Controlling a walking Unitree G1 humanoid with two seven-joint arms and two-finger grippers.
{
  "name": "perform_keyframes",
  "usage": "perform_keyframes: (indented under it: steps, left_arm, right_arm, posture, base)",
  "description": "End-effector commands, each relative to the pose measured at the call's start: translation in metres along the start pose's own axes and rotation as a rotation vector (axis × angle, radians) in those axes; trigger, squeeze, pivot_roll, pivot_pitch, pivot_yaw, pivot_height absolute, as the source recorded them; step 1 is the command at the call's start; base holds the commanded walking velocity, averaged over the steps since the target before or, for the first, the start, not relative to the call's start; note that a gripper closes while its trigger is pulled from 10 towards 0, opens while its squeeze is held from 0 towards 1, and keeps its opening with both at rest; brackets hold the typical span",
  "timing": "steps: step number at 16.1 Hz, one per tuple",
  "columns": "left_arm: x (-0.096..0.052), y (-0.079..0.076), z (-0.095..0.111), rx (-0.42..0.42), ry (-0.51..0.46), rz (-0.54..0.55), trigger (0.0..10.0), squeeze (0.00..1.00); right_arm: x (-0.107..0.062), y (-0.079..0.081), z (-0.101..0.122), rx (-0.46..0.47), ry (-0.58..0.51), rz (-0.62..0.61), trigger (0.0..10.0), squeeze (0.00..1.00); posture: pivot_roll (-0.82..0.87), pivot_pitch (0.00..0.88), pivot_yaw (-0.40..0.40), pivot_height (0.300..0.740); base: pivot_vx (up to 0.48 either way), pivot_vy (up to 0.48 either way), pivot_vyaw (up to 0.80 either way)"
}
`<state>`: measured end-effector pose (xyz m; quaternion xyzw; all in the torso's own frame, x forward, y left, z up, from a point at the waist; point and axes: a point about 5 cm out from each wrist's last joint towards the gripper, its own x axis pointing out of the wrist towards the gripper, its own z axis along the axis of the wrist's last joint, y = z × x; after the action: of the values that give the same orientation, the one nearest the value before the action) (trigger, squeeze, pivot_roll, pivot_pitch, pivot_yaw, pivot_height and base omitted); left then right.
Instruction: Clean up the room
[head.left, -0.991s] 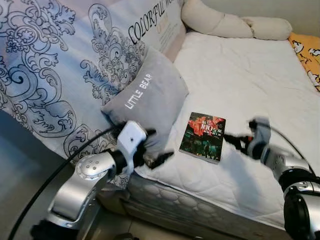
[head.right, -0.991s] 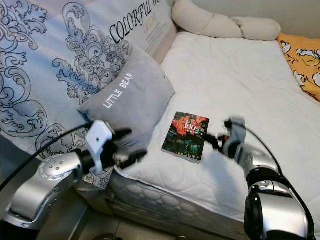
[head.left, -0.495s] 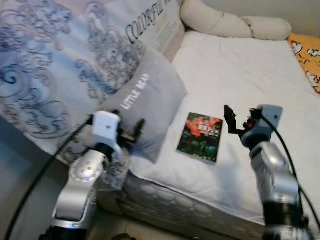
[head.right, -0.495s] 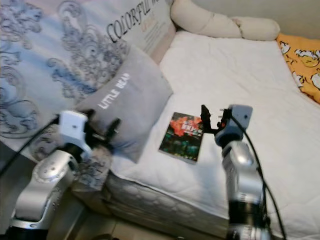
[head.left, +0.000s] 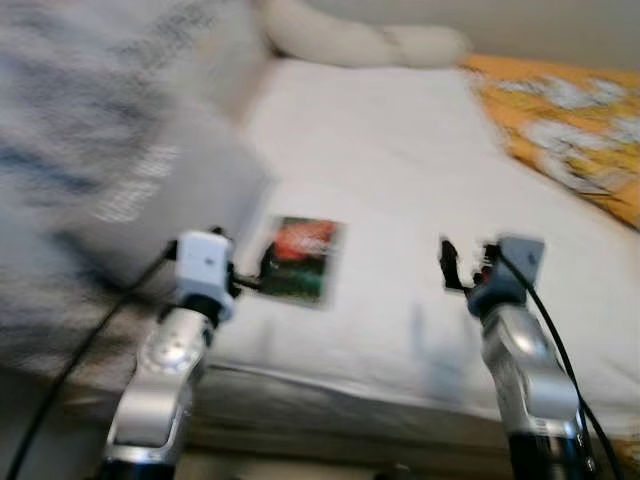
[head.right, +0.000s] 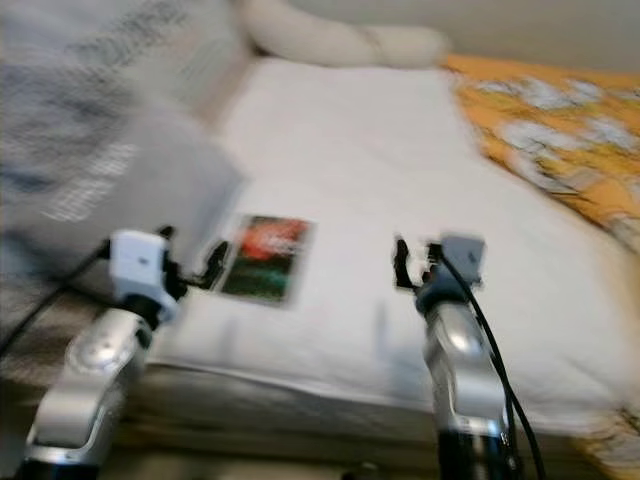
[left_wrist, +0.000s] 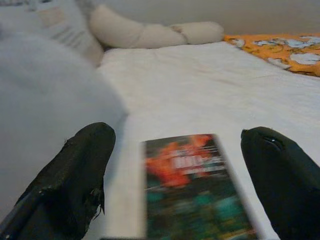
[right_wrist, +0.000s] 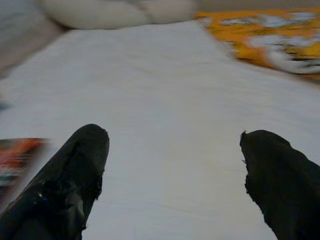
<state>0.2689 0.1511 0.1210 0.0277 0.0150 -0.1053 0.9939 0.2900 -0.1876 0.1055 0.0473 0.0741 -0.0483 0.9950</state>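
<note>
Plainly, through heavy blur we find the book (left_wrist: 192, 187) flat on the white mattress (head.left: 420, 150) beside the grey pillow (head.left: 150, 195), its title unreadable, with the left gripper (left_wrist: 185, 170) spread just before it and the right gripper (right_wrist: 172, 170) spread over bare sheet.

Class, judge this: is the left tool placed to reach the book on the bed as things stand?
Probably yes. The left tool is open and points about level, out over the book, which lies flat on the white mattress with nothing between them.
</note>
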Motion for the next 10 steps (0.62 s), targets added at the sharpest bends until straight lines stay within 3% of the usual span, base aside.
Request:
perform_keyframes:
  steps: [1,3,5,10]
  left_arm:
    - [0.004,-0.007,0.001,0.003,-0.011,-0.006,10.0,0.00]
    - [0.006,-0.001,-0.001,-0.001,-0.015,0.054,10.0,0.00]
    - [0.007,0.004,-0.004,0.008,-0.008,0.102,10.0,0.00]
    - [0.009,0.005,-0.004,0.022,-0.011,0.121,10.0,0.00]
  right_arm:
    - [0.000,-0.019,0.002,-0.052,0.001,-0.074,10.0,1.00]
    - [0.002,-0.030,0.008,-0.074,-0.006,-0.138,10.0,1.00]
    - [0.002,-0.034,0.012,-0.119,-0.025,-0.108,10.0,1.00]
    - [0.001,-0.021,0.009,-0.110,-0.020,-0.053,10.0,1.00]
  posture:
    - [-0.02,0.000,-0.006,0.740]
    - [-0.03,0.000,-0.002,0.740]
    - [-0.03,0.000,-0.004,0.740]
    - [-0.03,0.000,-0.009,0.740]
  base:
    - [0.000,-0.480,-0.54]
    - [0.000,-0.480,0.00]
    - [0.000,-0.480,0.00]
    - [0.000,-0.480,0.00]
